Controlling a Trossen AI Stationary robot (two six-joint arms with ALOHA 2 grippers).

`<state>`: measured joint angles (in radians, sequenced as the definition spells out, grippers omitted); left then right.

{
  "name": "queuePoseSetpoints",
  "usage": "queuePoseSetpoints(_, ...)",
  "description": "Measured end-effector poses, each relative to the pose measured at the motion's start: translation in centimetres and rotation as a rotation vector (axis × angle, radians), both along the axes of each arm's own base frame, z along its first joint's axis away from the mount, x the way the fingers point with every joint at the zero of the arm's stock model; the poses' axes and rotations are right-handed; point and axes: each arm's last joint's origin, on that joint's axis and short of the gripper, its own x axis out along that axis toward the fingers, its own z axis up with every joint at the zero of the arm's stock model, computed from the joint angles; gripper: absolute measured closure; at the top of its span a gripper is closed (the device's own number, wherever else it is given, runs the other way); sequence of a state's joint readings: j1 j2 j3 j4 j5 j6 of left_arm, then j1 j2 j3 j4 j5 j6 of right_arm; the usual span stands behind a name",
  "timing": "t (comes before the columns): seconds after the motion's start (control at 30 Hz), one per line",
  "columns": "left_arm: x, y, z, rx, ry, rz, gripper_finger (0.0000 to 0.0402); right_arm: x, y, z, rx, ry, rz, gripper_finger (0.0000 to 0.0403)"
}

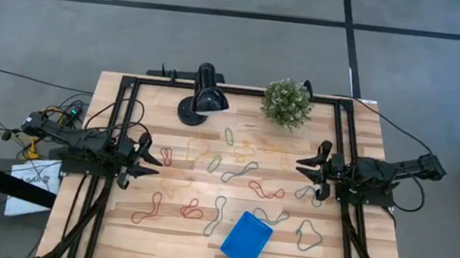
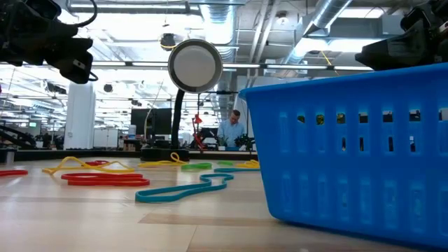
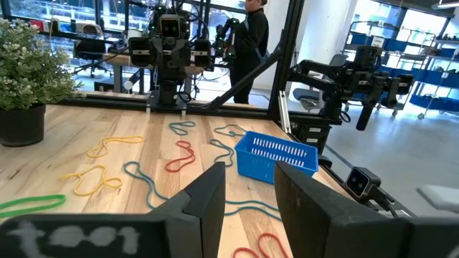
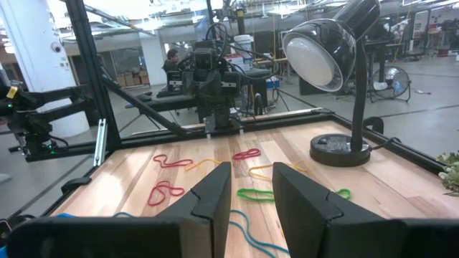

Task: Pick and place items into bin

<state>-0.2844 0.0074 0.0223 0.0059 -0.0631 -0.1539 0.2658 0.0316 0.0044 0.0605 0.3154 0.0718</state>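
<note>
The blue bin (image 1: pixel 246 240) sits near the bench's front edge, rubber bands (image 1: pixel 242 172) scattered across the middle. Left gripper (image 1: pixel 150 162) at the left edge and right gripper (image 1: pixel 305 173) at the right edge both hover slightly open, empty.

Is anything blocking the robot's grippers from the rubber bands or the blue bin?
Nothing visible does. Left gripper and right gripper are open at the table's sides; rubber bands lie loose on open wood, blue bin near the front.
</note>
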Motion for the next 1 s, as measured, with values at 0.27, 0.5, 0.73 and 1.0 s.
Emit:
queuePoseSetpoints(0.27, 0.00, 0.00, 0.00, 0.000, 0.000, 0.000, 0.0292, 0.00, 0.00, 0.00, 0.000, 0.000, 0.000, 0.0305)
queuePoseSetpoints(0.5, 0.00, 0.00, 0.00, 0.000, 0.000, 0.000, 0.0292, 0.00, 0.00, 0.00, 0.000, 0.000, 0.000, 0.0305)
queuePoseSetpoints(0.73, 0.03, 0.07, 0.26, 0.106, -0.059, 0.031, 0.0292, 0.00, 0.00, 0.00, 0.000, 0.000, 0.000, 0.0305)
queuePoseSetpoints(1.0, 0.03, 0.15, 0.26, 0.122, -0.060, 0.059, 0.0292, 0.00, 0.00, 0.00, 0.000, 0.000, 0.000, 0.0305)
